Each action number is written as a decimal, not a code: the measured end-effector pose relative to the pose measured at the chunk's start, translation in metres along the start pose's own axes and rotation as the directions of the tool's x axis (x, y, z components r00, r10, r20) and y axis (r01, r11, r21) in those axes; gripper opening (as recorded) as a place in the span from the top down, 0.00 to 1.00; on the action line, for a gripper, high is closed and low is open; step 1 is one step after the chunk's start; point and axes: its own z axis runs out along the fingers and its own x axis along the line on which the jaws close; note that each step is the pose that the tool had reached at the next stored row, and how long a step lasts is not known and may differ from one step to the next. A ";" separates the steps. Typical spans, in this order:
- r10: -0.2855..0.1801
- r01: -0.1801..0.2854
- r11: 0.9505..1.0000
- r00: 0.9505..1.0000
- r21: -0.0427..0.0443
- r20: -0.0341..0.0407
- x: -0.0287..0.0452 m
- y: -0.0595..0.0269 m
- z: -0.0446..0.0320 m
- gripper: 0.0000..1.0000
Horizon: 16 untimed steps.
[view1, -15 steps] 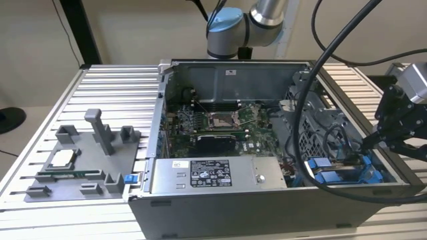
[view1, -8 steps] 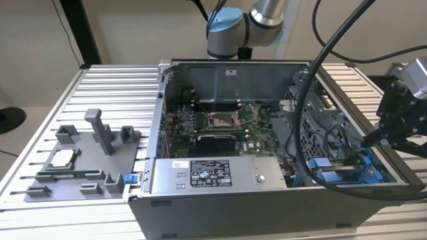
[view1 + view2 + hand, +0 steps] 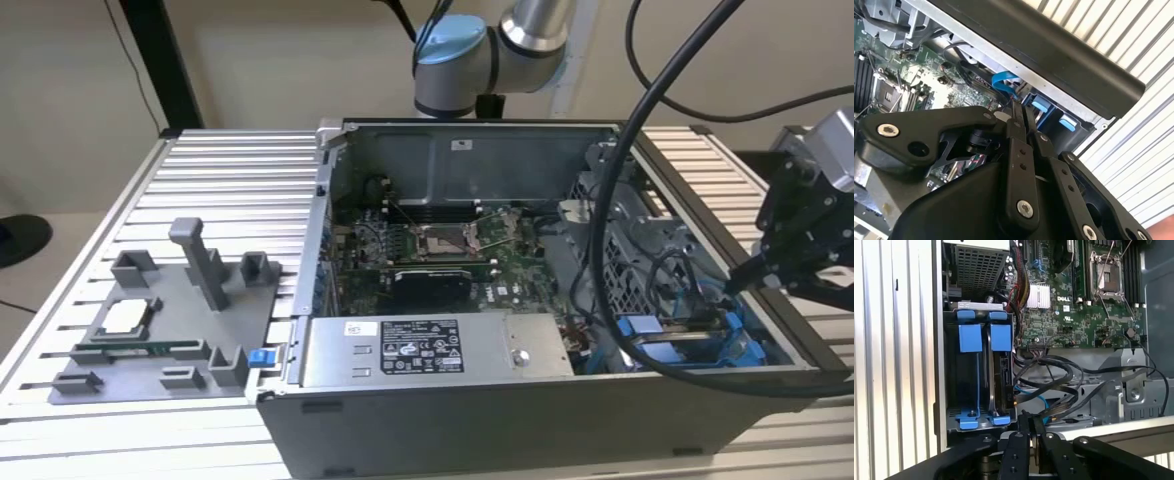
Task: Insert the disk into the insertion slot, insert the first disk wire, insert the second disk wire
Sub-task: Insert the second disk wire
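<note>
At the exterior view's right edge the gripper (image 3: 745,278) is hanging over the insertion slot (image 3: 707,335), in the second wrist view its fingers (image 3: 1016,155) are pressing together, and in the first wrist view the disk (image 3: 1002,375) is sitting slotted, facing loose wires (image 3: 1054,371) for plugging.
</note>
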 end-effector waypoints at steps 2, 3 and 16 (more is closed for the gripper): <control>0.000 0.000 1.000 1.000 0.000 0.000 -0.0002 0.0001 -0.0007 1.00; 0.000 0.000 1.000 1.000 0.000 0.000 -0.0003 0.0001 -0.0010 1.00; 0.000 0.000 1.000 1.000 0.000 0.000 -0.0012 0.0007 -0.0043 1.00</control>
